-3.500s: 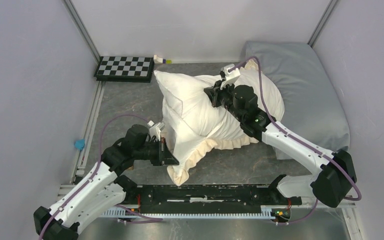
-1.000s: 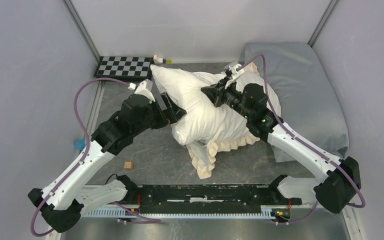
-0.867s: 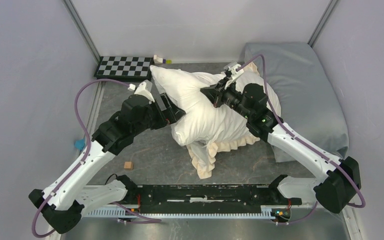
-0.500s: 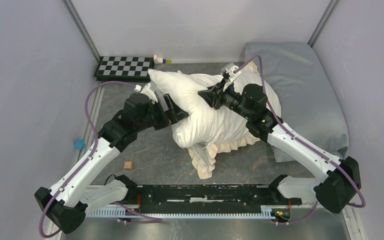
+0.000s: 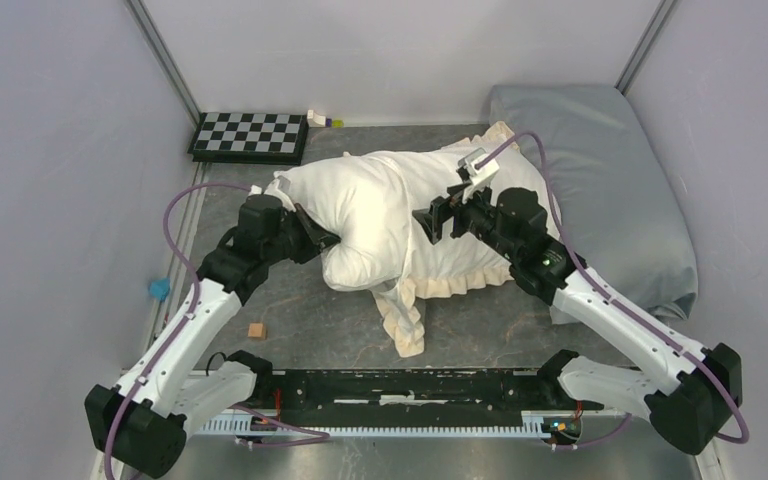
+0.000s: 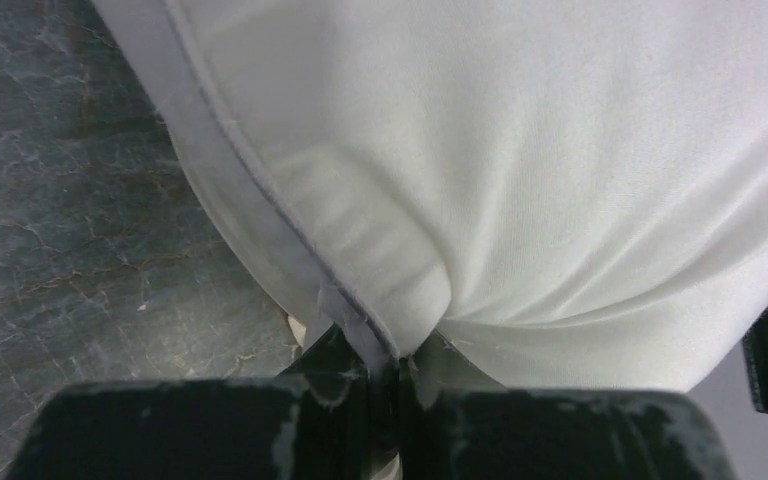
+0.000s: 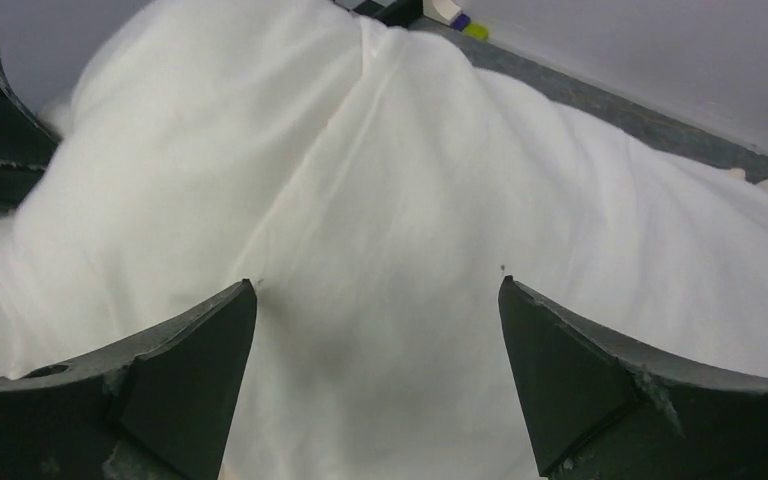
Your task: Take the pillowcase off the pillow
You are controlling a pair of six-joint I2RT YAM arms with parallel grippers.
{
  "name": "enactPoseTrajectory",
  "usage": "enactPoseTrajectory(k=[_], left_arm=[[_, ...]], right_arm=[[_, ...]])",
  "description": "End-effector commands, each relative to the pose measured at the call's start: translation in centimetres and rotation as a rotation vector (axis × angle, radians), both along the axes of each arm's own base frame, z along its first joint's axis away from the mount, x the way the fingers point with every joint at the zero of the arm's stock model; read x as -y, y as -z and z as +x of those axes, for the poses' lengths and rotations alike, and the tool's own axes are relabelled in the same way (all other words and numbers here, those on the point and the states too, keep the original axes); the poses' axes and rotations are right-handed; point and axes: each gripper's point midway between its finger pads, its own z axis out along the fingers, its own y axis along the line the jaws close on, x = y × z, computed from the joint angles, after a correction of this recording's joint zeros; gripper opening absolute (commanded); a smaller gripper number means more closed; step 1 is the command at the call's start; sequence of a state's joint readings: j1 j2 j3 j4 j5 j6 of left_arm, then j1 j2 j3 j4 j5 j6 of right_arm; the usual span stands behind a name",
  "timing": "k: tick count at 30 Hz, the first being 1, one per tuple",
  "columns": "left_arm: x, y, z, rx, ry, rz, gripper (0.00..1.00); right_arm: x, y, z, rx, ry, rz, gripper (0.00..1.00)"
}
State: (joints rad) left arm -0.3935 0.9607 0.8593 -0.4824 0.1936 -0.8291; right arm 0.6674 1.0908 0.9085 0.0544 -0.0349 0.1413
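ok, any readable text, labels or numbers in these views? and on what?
No readable text in any view.
checkerboard: black and white squares only, no lettering.
small items by the back wall: too small to tell any marking.
pillow and pillowcase: plain fabric, no visible tag or print.

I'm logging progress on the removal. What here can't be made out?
Top view: where the pillowcase opening lies; the pillow and right arm cover it.
Right wrist: whether the open right gripper touches fabric.
Left wrist: the left gripper fingertips, buried in the pinched pillow seam.
Top view: small items beside the checkerboard, too small.
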Motion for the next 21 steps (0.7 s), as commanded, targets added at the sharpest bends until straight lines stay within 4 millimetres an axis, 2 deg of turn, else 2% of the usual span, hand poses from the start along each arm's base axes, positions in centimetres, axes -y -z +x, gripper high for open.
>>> enactPoseTrajectory(k=[1, 4, 11, 14, 18, 21], left_arm=[[-1.0, -2.6, 1.0, 0.126, -0.001, -0.026, 0.02], [-1.6, -2.4, 1.1, 0.123, -0.005, -0.015, 0.02], [-2.0, -2.4, 1.0, 0.122, 0.001, -0.010, 0.02], [-2.3, -2.6, 0.8, 0.131, -0.006, -0.002, 0.02], [-3.6, -2.5, 0.8, 0.132, -0.050, 0.041, 0.02], [-4.3, -2.6, 1.0, 0.131, -0.052, 0.032, 0.02]], right_arm=[[0.3, 2.1, -1.9, -0.004, -0.072, -0.079, 0.98], [-2.0, 3.1, -4.3, -0.016, -0.191, -0.143, 0.98], [-4.5, 4.2, -5.0, -0.031, -0.140, -0.219, 0.98], [-1.7, 4.6, -2.6, -0.054, 0.118, -0.207, 0.98], [2.0, 5.1, -1.4, -0.025, 0.315, -0.233, 0.98], [5.4, 5.7, -0.6, -0.009, 0.486, -0.346, 0.98]])
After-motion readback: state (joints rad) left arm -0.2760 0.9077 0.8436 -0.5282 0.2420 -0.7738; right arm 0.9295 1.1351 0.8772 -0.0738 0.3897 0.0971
